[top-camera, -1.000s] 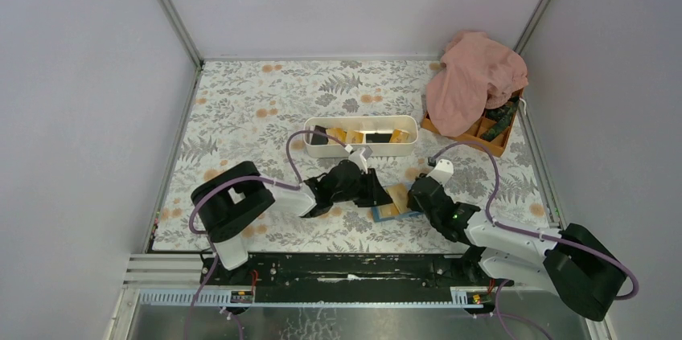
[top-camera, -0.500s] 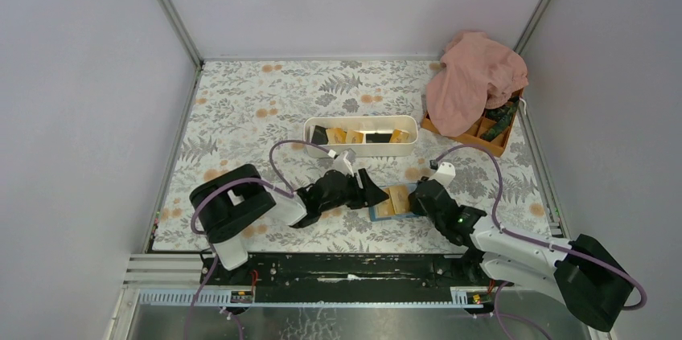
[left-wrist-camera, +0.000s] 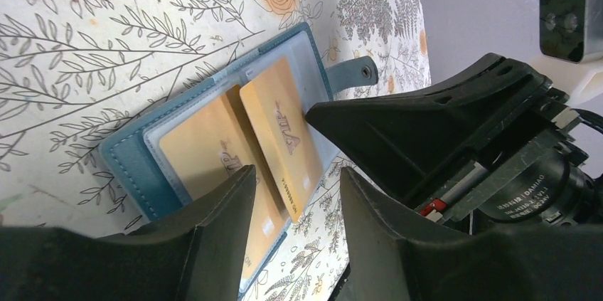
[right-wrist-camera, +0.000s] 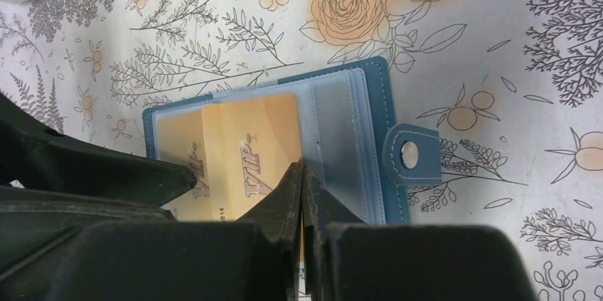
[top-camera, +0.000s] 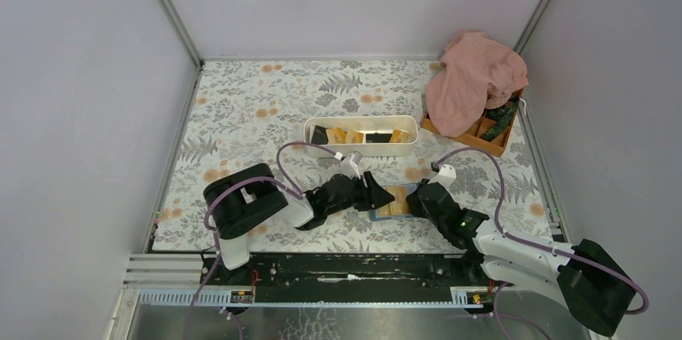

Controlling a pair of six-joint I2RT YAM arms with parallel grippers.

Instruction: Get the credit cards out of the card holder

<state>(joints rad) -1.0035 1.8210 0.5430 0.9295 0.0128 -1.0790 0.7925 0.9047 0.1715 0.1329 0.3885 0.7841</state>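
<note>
The card holder lies open low in the centre of your top view, with gold credit cards in its clear sleeves. Your left gripper stands open over them, while the right gripper is closed, its tip against the front card's edge, crowding that spot. Just above sits a white tray, and at upper right a pink cloth drapes an orange box.

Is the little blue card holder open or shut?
Open. The card holder lies spread flat, two gold cards showing in its clear pockets, snap tab undone.
</note>
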